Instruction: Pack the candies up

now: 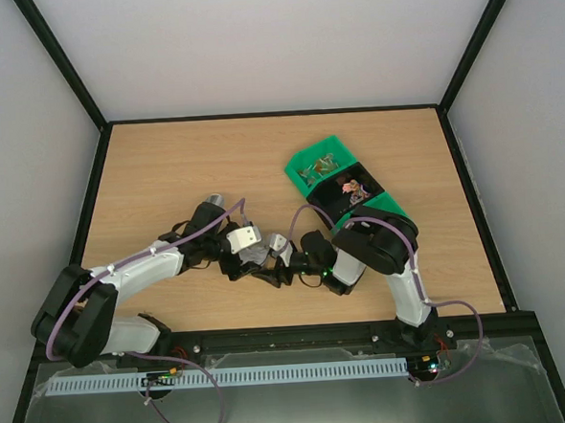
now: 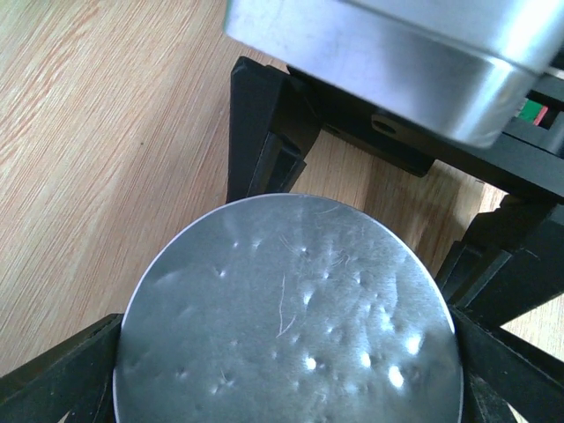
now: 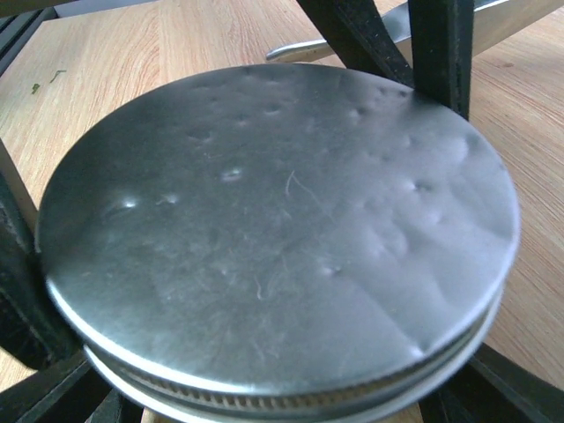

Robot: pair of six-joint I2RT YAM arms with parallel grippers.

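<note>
Wood tabletop (image 1: 165, 171), black frame (image 1: 272, 113), white walls (image 1: 272, 40), silver lid (image 3: 273, 229)

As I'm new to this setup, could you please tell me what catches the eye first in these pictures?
A round, dented silver lid fills both wrist views, with black fingers flanking it. From above, the left arm and right arm meet over the middle of the table. Just beyond the right arm sit green bins, with mixed-colour candies inside.

a robot lab cell: plain white walls (image 1: 272, 40), black frame posts (image 1: 62, 62), light wooden table (image 1: 165, 171), paired robot arms (image 1: 142, 268)
</note>
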